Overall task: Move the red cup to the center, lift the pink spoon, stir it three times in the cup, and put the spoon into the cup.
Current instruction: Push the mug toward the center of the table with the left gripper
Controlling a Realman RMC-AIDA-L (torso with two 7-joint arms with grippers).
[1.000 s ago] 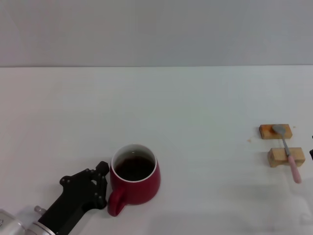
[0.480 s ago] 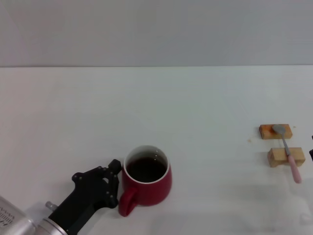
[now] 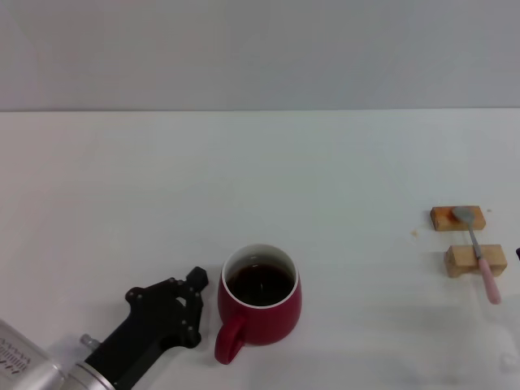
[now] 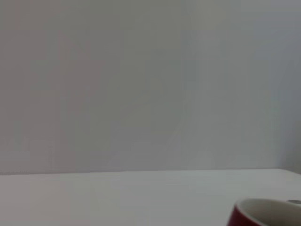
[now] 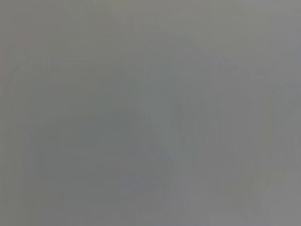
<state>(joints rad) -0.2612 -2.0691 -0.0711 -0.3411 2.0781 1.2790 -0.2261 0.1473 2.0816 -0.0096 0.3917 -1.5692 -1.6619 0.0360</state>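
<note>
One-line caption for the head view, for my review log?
Left gripper beside the red cup at its handle; pink spoon rests across two wooden blocks.

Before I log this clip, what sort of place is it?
Probably a lab test bench, not a kitchen: a bare white table against a blank wall, holding only the red cup, the pink spoon propped on two wooden blocks.

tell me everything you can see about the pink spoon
The pink spoon is small and slim, with a pale pink handle and a grey metal bowl. It lies bridged across two small wooden blocks at the table's right side: the bowl rests on the farther, orange-topped block, the handle crosses the nearer one and overhangs it. No gripper touches it, and it sits far from the red cup.
</note>
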